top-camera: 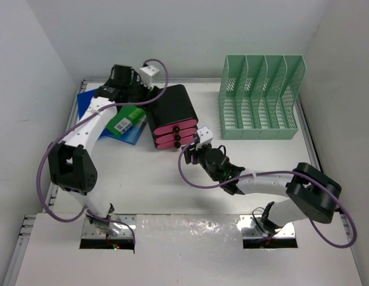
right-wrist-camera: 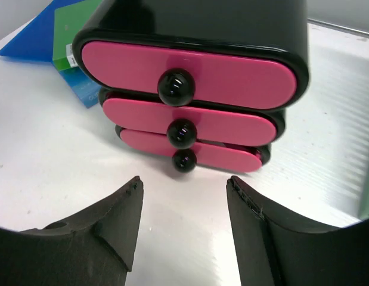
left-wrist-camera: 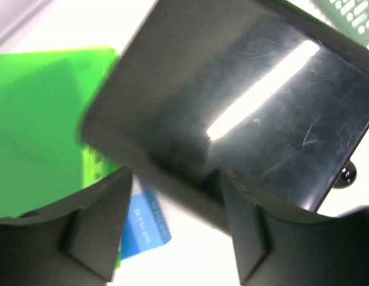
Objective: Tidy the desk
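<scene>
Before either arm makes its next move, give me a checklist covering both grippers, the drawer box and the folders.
1. Right gripper open, holding nothing: ok.
2. Right gripper facing the drawer box, roughly centred on its knobs: ok.
3. Left gripper open at the box's far end; whether it touches the box: cannot tell.
4. All three pink drawers pushed in: ok.
5. Green folder and blue folder filed away: not ok, both lie on the desk left of the box.
6. File rack upright, apart from both arms: ok.
</scene>
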`<state>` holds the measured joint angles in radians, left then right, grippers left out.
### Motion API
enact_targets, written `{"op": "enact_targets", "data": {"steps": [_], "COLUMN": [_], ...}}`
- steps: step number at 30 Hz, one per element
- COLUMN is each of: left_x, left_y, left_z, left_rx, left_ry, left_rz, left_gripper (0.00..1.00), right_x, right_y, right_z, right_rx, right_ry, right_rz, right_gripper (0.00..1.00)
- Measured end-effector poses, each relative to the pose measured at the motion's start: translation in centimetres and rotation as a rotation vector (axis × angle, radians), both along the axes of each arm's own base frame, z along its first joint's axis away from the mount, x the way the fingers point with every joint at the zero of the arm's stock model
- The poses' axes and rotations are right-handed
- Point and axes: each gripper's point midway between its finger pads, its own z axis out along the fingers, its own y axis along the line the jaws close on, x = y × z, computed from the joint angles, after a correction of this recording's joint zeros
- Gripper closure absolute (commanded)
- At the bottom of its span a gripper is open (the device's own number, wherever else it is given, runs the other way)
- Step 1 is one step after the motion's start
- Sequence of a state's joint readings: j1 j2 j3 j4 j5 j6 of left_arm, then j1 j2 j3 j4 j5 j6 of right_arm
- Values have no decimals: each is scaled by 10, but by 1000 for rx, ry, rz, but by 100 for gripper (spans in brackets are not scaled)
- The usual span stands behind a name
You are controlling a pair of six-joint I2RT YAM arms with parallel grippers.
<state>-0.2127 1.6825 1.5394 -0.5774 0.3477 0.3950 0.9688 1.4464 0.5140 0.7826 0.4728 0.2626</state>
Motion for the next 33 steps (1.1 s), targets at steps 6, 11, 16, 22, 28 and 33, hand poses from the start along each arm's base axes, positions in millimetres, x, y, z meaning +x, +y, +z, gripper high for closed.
{"op": "enact_targets", "data": {"steps": [6,11,16,22,28,33], "left_x": [1,-6,-32,-62,-66,-36], "left_y": [86,142,151,155,149,157], "left_z": [50,40,-44,-108,-130,-140], "left_rx": [-7,124,291,499,676,765], "left_ry": [-88,-86,55,6,-122,-192], "left_rz": [203,345,348,255,153,227], "left_gripper": [16,23,20,19,19,20], "right_x": [-5,-7,-10,-13,-16,-16], "right_y": [-22,-37,-45,-53,-60,-61], "right_z": [17,17,1,-9,-16,-15], "right_rx": [-17,-73,-142,-182,-196,-193], "right_ry": [-1,-11,2,9,16,14], "right_rz": [-18,-36,-30,-34,-45,-50], "right_gripper": [41,40,40,40,40,40]}}
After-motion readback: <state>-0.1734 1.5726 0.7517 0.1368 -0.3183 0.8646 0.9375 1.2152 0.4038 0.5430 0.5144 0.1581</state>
